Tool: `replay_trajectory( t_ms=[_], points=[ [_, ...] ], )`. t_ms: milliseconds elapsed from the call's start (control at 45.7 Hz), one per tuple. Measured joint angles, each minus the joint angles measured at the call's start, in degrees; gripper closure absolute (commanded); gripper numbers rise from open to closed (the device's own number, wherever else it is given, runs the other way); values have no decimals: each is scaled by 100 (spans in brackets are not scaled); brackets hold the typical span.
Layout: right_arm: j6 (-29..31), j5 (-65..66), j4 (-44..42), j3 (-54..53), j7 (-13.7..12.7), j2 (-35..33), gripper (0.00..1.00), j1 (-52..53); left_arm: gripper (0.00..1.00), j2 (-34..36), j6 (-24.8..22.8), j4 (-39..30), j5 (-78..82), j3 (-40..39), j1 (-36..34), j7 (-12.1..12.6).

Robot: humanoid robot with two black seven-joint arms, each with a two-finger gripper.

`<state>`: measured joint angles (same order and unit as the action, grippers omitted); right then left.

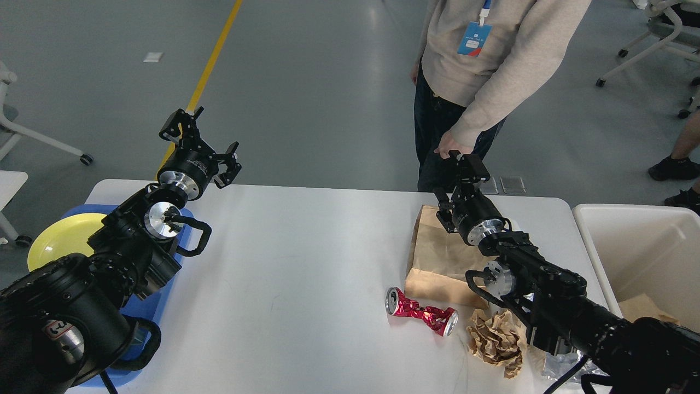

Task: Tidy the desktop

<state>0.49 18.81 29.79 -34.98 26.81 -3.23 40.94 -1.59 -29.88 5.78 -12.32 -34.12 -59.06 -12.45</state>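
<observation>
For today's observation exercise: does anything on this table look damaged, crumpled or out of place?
Yes. A crushed red can lies on its side on the desktop, its middle squashed in. Right of it sits a crumpled wad of brown paper, and behind both a brown paper bag lies flat. All three look like litter.

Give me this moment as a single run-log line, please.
left gripper: open, empty, above far desktop edge | right gripper: open, empty, above paper bag | crushed red can, crumpled paper, paper bag: on desktop
</observation>
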Motion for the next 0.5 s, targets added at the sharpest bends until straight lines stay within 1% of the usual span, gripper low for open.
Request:
replay_trajectory(
  t_ms=[153, 372, 438, 503],
  points=[
    [-3, 1, 0, 0, 0, 1, 0, 0, 4, -126, 4, 4, 69, -191, 194, -3],
    [-3, 0, 0, 0, 0, 3, 0, 0, 4, -251, -86, 4, 85, -832, 400, -35],
    [-3, 0, 0, 0, 0, 3, 0, -1, 4, -305, -88, 3, 72, -997, 405, -118],
    [-3, 0, 0, 0, 0, 3, 0, -3, 4, -346, -95, 2, 55, -1154, 413, -334]
  ],
)
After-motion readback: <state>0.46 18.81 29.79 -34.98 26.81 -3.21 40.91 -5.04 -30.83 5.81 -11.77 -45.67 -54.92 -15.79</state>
